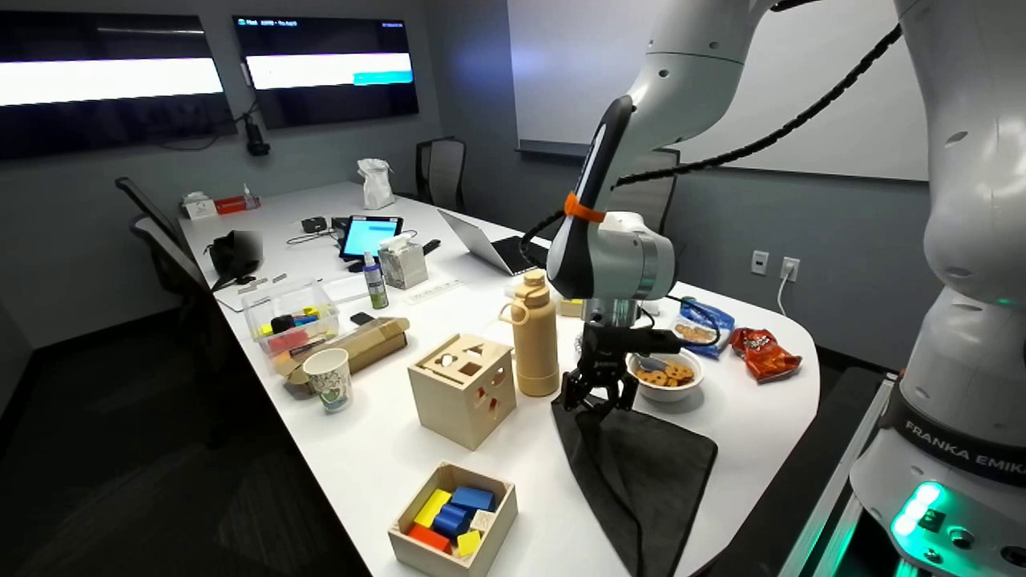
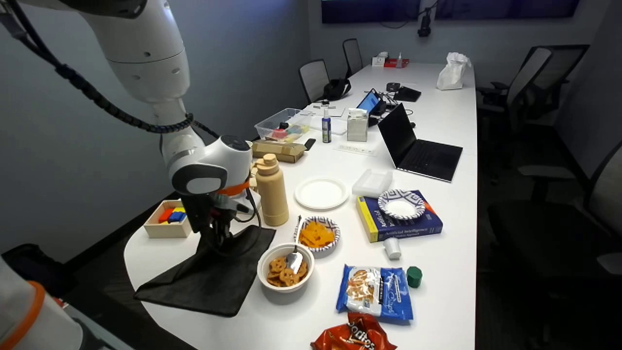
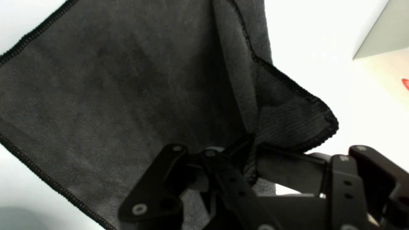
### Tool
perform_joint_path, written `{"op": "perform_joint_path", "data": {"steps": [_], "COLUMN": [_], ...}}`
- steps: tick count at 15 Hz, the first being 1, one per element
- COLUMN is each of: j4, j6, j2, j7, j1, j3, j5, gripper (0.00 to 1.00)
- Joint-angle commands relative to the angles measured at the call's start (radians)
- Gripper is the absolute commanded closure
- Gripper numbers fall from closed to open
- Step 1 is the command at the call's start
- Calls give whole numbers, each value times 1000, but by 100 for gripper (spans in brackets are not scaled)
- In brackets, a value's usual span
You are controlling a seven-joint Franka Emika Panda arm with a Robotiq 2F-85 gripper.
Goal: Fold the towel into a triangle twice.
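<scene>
Towel (image 1: pixel 657 465) held at a fold by the gripper (image 3: pixel 255 153)

We find the towel, dark and largely flat, at the rounded end of the white table (image 1: pixel 761 429), the jaws brought together on the fold; in the wrist view a hemmed corner juts to the right. Just beside it we see a bowl (image 1: pixel 673 394) of snacks (image 2: pixel 286 278); near it, a tan bottle (image 1: pixel 535 344), a wooden shape-sorter box (image 1: pixel 449 405) and a tray (image 1: pixel 429 557) of coloured blocks (image 1: pixel 453 519). Farther out we mark, in both exterior views, a blue bag (image 2: pixel 388 294) and a laptop (image 2: pixel 432 158)
</scene>
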Motion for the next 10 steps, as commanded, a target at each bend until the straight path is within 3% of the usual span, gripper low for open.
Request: {"op": "perform_joint_path", "data": {"steps": [1, 6, 10], "j4": [-70, -123, -156], "j6": [32, 46, 38], "j2": [-20, -20, -35], "j7": [-105, -210, -247], "j1": [-95, -192, -236], "j3": [95, 163, 159], "j5": [142, 287, 329], "gripper": [100, 100, 100]}}
